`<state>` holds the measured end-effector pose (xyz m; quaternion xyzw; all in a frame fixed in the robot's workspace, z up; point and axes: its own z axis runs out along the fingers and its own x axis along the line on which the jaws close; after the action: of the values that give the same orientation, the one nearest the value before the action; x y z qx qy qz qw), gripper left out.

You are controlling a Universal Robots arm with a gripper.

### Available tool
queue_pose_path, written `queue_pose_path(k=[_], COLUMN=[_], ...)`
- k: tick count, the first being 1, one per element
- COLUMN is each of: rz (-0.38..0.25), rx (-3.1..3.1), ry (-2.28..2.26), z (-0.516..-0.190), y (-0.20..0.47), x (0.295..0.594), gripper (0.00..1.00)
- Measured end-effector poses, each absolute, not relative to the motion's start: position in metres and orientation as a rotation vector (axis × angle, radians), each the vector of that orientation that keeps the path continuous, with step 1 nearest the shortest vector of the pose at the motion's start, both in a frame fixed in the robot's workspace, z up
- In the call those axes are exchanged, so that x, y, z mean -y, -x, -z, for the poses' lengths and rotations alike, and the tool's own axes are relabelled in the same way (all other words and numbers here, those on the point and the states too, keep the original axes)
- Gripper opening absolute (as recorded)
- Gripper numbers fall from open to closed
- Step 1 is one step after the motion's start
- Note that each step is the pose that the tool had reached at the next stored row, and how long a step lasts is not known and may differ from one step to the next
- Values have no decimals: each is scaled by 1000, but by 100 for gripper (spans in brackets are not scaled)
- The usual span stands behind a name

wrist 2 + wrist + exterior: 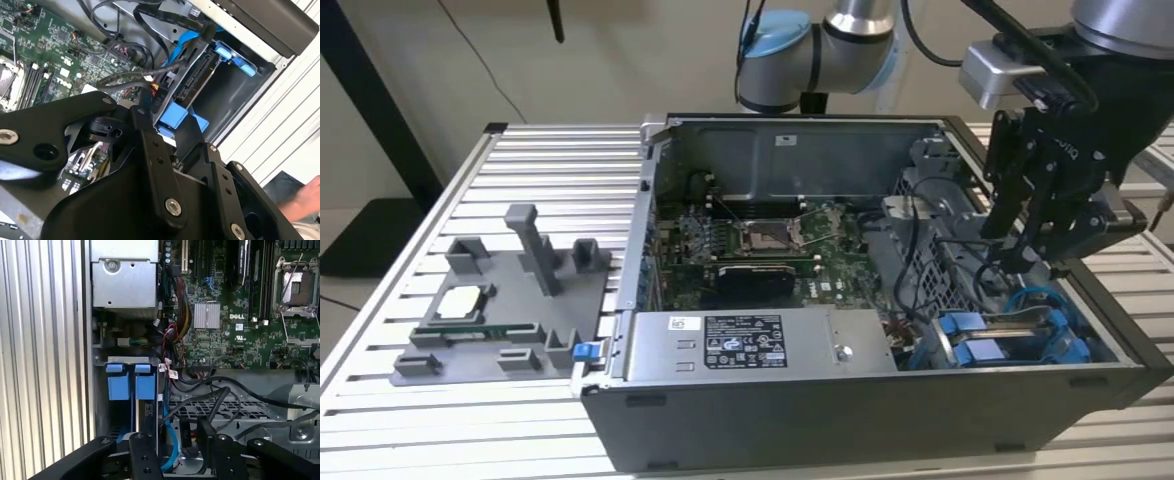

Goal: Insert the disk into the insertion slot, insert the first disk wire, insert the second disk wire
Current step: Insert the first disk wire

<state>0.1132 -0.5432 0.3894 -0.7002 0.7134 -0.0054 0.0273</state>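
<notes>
The computer case [854,420] lies open on the slatted bench [547,150], with bare slats running along both of its long sides. The claw [1034,262] hangs above the case at the exterior view's right end, close to the case's end wall and just above the drive cage. It is released.

Black cables [235,383] and a blue cable [167,432] crowd the gap between the cage and the motherboard [834,235].

The disk [981,345] sits on edge in the insertion slot [129,360], a grey metal bay at the case's corner. Its bright blue carrier tabs stand side by side at the bay's mouth, and its grey body runs down between them.

The grey power-supply box [854,350] next to the cage carries a white printed label [744,342].

A grey fixture tray [520,300] rests on the bench, close beside the case.

In the second wrist view a person's hand [306,199] shows outside the case.
</notes>
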Motion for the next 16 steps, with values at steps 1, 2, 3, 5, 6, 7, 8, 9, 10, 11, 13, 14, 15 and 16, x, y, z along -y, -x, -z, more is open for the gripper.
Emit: queue_pose_path(k=[1, 2, 3, 5, 6, 7, 8, 9, 10, 11, 13, 14, 15, 16], rz=[20, 24, 27, 30, 31, 32, 32, 30, 29, 27, 21, 15, 11, 6], rx=[-2201, -2199, -2197, -2190, -2187, -2183, -2180, -2178, -2176, -2174, -2170, -2168, -2165, -2162], ry=[2160, 2159, 2157, 2154, 2154, 2153, 2151, 2149, 2147, 2145, 2141, 2138, 2135, 2132], z=[-389, -388, -388, -388, -388, -387, -387, -387, -386, -386, -385, -385, -385, -384], y=[-113, -113, -113, -113, -113, -113, -113, -112, -112, -112, -112, -112, -112, -111], x=[543, 543, 543, 543, 543, 543, 543, 543, 543, 543, 543, 543, 543, 542], gripper=[100, 100, 100, 100, 100, 100, 100, 100, 100, 100, 100, 0, 0, 0])
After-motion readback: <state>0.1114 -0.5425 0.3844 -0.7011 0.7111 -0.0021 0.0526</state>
